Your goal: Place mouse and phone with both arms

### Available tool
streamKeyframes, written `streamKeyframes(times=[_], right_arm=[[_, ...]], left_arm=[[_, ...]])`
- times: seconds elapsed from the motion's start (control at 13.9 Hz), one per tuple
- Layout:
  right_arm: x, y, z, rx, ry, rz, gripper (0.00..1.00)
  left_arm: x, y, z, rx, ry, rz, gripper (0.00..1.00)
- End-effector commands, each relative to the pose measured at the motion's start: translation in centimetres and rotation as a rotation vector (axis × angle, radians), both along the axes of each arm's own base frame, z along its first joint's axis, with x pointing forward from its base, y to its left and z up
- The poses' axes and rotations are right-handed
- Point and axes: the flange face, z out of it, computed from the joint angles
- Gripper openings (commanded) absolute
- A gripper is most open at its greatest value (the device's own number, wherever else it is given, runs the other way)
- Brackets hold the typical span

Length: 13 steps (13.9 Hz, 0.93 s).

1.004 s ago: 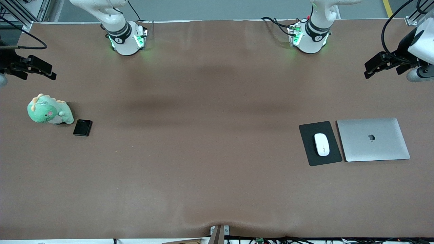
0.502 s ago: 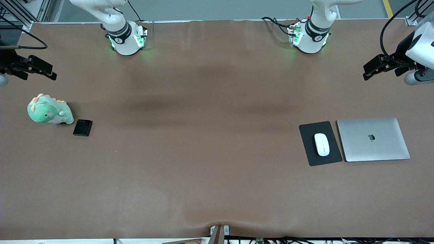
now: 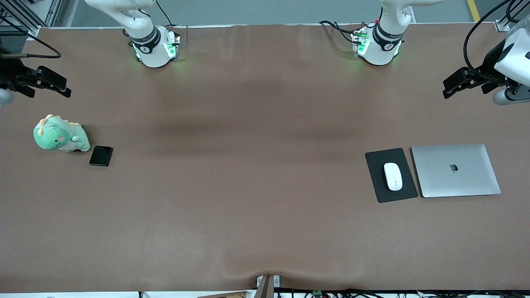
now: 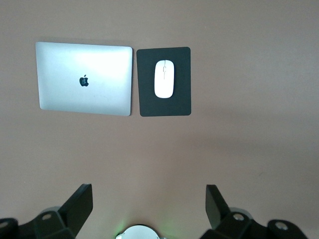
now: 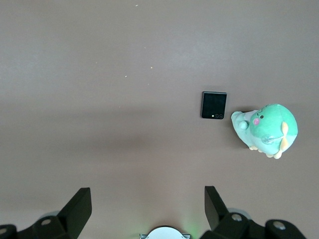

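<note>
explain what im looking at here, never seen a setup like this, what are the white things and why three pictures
The white things are two robot arms bolted to a brown table. The wide picture comes from a high camera facing them; the other two come from cameras on each arm's wrist, looking down.

The left gripper hangs open and empty in the air at its end of the table. Its wrist view shows the mouse on a dark mouse pad, beside a closed silver laptop.

The right gripper, also open and empty, is up over its end. Its wrist view shows the phone lying flat close beside a green plush dinosaur.

Nothing is held yet.
</note>
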Motion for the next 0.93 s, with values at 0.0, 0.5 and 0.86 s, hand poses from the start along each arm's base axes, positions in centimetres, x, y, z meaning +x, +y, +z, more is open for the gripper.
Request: streamKeyframes(times=[0.0, 0.5, 0.86], right_arm=[[0.1, 0.0, 0.5, -0.015, -0.002, -0.002, 1.00], [0.2, 0.4, 0.3, -0.015, 0.001, 0.005, 1.00], [0.3, 1.3, 0.1, -0.015, 0.004, 0.019, 1.00]], left_arm=[[0.4, 0.1, 0.0, 0.017, 0.006, -0.034, 1.00], [0.6, 0.2, 0.0, 0.015, -0.003, -0.021, 1.00], [0.6, 0.2, 0.1, 0.015, -0.005, -0.019, 1.00]])
